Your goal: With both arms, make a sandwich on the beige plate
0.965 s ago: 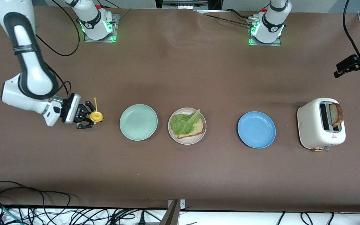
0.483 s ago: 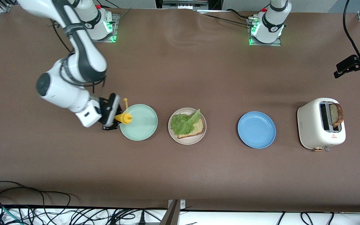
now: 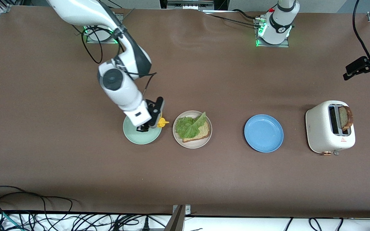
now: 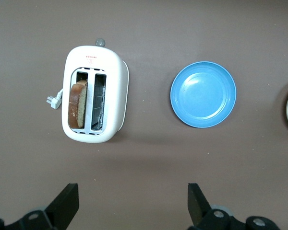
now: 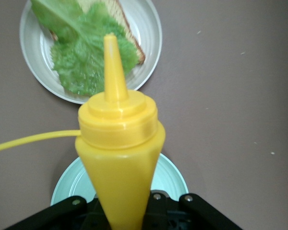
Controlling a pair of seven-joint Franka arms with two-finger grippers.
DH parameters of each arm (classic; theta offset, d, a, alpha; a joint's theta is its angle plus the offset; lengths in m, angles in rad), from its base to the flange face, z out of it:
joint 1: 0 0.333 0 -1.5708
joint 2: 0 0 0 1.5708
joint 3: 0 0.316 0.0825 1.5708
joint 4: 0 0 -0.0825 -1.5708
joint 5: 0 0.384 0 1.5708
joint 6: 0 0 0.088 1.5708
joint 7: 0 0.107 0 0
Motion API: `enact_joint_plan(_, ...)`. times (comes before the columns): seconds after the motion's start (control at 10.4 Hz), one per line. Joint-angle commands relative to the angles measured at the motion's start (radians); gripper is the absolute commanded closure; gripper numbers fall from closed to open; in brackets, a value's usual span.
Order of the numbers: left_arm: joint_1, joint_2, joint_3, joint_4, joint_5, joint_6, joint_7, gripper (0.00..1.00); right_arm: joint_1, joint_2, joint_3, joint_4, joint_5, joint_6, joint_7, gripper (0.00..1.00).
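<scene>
On the beige plate (image 3: 191,146) lies one slice of brown bread (image 3: 203,132) with a ruffled lettuce leaf (image 3: 188,126) on top. A second slice (image 3: 345,117) stands in the toaster (image 3: 329,126). My right gripper (image 3: 155,121) is shut on a yellow squeeze bottle (image 3: 162,122) over the mint green plate's edge (image 3: 133,136), with the nozzle toward the beige plate. The right wrist view shows the bottle (image 5: 119,143) with lettuce (image 5: 81,67) and the beige plate (image 5: 151,38) past its tip. My left gripper (image 3: 348,72) waits open over the table at the left arm's end; it (image 4: 132,191) holds nothing.
A blue plate (image 3: 263,133) lies between the beige plate and the toaster; the left wrist view has it (image 4: 203,94) beside the toaster (image 4: 113,96). Cables lie along the table edge nearest the front camera (image 3: 43,218). The bottle's cap strap (image 5: 29,141) trails sideways.
My right arm has swung with the yellow bottle from the right arm's end of the table, across the mint green plate, toward the beige plate. The left arm has not moved.
</scene>
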Motion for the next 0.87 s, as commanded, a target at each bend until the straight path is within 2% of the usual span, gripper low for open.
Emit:
enact_joint_plan(0.0,0.007,0.011,-0.002,0.026,0.022,-0.015,0.016,0.00,0.094,0.147,-0.015,0.205,-0.180,-0.164,0.141,0.92)
enact_joint_plan(0.19,0.009,0.011,0.000,0.026,0.022,-0.015,0.017,0.00,0.138,0.228,-0.015,0.302,-0.263,-0.266,0.204,0.92)
enact_joint_plan(0.39,-0.002,0.013,-0.002,0.043,0.025,-0.015,0.013,0.00,0.157,0.253,-0.015,0.310,-0.356,-0.355,0.235,0.94)
enact_joint_plan(0.77,-0.002,0.024,-0.003,0.047,0.022,-0.015,0.013,0.00,0.186,0.285,-0.015,0.331,-0.421,-0.410,0.240,1.00)
